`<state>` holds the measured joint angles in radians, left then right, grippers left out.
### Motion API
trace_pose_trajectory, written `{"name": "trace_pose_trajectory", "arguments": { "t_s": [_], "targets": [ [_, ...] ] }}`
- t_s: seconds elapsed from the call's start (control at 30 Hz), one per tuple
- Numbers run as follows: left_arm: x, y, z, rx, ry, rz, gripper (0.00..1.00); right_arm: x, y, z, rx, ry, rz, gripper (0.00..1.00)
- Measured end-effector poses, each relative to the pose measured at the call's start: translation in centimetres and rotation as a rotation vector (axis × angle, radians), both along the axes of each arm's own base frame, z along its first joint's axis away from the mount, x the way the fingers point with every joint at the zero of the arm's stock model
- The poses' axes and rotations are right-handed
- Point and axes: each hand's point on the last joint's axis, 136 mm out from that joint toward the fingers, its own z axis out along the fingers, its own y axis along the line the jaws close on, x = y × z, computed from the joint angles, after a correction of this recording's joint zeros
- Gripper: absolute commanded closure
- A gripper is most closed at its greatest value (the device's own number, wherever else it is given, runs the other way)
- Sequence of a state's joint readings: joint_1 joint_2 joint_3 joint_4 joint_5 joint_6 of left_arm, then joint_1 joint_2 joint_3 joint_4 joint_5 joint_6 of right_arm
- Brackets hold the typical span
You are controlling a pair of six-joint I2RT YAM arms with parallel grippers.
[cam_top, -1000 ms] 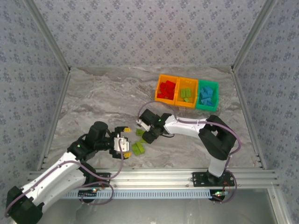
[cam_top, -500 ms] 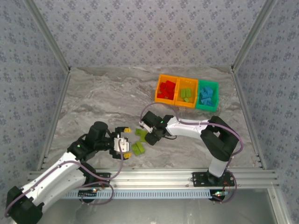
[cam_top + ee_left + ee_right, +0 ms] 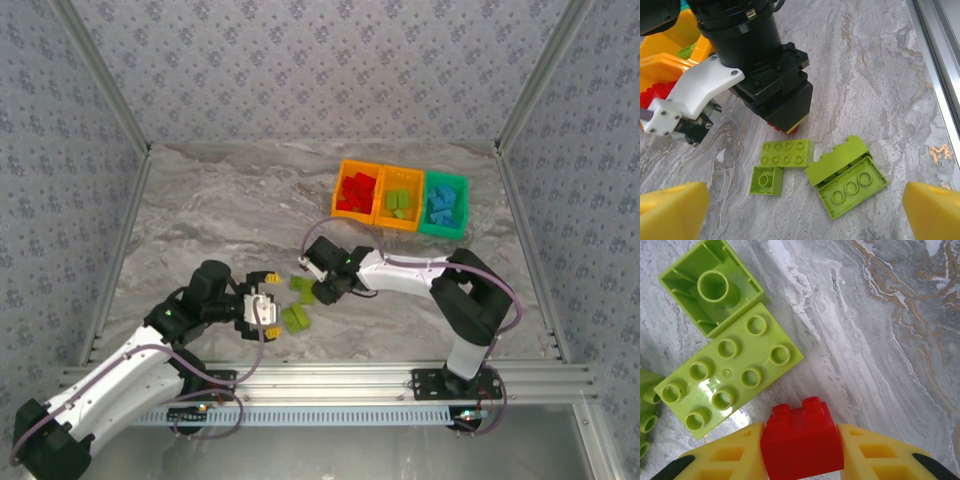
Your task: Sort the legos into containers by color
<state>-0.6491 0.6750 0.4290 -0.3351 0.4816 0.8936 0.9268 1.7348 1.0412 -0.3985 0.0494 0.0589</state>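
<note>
My right gripper (image 3: 801,442) is shut on a small red brick (image 3: 801,432), held just above the marble table. Beside it lie a lime green flat-lying brick, studs up (image 3: 730,375), and a small upturned green brick (image 3: 710,287). From above, the right gripper (image 3: 324,291) hangs next to these green bricks (image 3: 299,285). My left gripper (image 3: 268,305) stands open, its yellow fingertips (image 3: 670,212) wide apart around nothing, facing the green bricks (image 3: 786,152) and a larger tipped green brick (image 3: 850,175). The three bins sit at the back right: orange with red bricks (image 3: 349,214), orange with green (image 3: 400,227), green with blue (image 3: 442,235).
The right arm's black wrist body (image 3: 772,95) looms close over the green bricks in the left wrist view. A metal rail (image 3: 330,380) runs along the near table edge. Patterned walls close in the table on three sides.
The right arm's wrist has drifted slightly to the right and back, beside the green bricks. The left arm and the green bricks have stayed put.
</note>
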Motion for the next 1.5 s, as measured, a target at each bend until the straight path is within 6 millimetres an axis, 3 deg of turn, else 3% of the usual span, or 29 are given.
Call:
{"name": "trace_pose_trajectory", "arguments": {
  "t_s": [0.13,0.3,0.4,0.57,0.67,0.73,0.83,0.9,1.03,1.2,1.3,1.4,1.5],
  "targets": [
    [0.5,-0.2,0.2,-0.039,0.035,0.055,0.01,-0.1,-1.5,1.5,0.015,-0.039,-0.045,0.65],
    [2.6,-0.4,2.1,-0.158,0.077,0.176,0.01,3.0,-3.9,6.8,0.094,-0.189,-0.207,0.65],
    [4.3,-0.2,3.1,-0.234,0.137,0.281,0.01,6.5,-6.1,9.9,0.154,-0.264,-0.344,0.64],
    [7.2,0.4,4.9,-0.302,0.259,0.444,0.01,14.9,-9.6,13.7,0.208,-0.365,-0.56,0.64],
    [9.1,0.7,6.4,-0.338,0.323,0.539,0.01,20.8,-10.4,14.5,0.211,-0.41,-0.642,0.62],
    [10.3,1.2,7.0,-0.353,0.362,0.609,0.01,24.2,-10.5,13.9,0.21,-0.418,-0.674,0.59],
    [11.8,2.1,6.9,-0.355,0.426,0.717,0.02,27.5,-10.8,12.1,0.194,-0.392,-0.701,0.49],
    [12.3,2.7,6.6,-0.35,0.465,0.77,0.01,28.6,-11.0,11.2,0.187,-0.373,-0.715,0.43],
    [12.6,3.5,6.4,-0.35,0.511,0.834,0.06,28.7,-11.1,11.1,0.178,-0.345,-0.712,0.4],
    [12.7,4.0,5.5,-0.323,0.555,0.882,0.26,26.6,-11.1,13.4,0.218,-0.328,-0.693,0.39],
    [13.4,4.3,4.0,-0.287,0.614,0.954,0.29,23.0,-11.7,15.9,0.279,-0.305,-0.684,0.35],
    [14.2,4.7,2.5,-0.254,0.706,1.07,0.32,18.2,-12.5,19.0,0.375,-0.287,-0.667,0.28],
    [14.9,4.7,2.2,-0.266,0.794,1.214,0.35,12.7,-13.2,21.9,0.474,-0.281,-0.637,0.18]
  ]
}}
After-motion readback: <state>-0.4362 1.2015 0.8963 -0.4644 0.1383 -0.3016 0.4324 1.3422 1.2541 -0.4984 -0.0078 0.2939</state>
